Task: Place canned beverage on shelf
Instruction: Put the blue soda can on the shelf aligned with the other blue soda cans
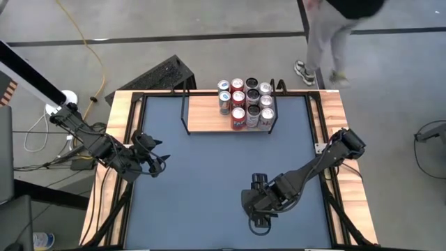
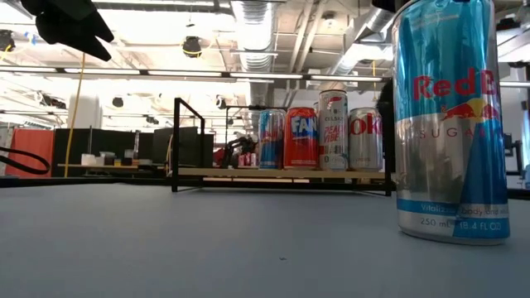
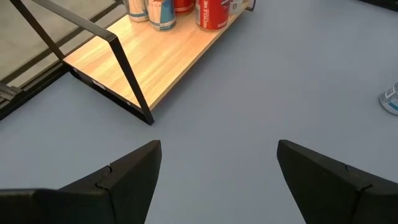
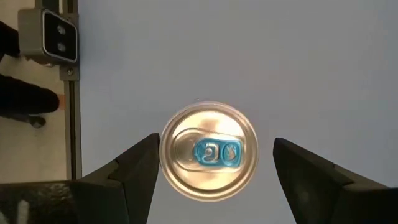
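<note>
- Canned beverage (image 4: pixel 209 151), a blue-and-silver Red Bull, stands upright on the grey table (image 1: pixel 209 174) near its front edge, well apart from the shelf (image 1: pixel 209 115).
- Right gripper (image 4: pixel 214 168) hangs directly above it, jaws spread wide to either side of the can's top, gripping nothing.
- Left gripper (image 3: pixel 217 174) waits at the table's left side, jaws wide apart and empty.
- Shelf holds a cluster of cans (image 1: pixel 245 103) at its right end.

Blue-and-silver can (image 2: pixel 449 124) with red lettering; light-wood, black-framed shelf (image 1: pixel 209 111).
</note>
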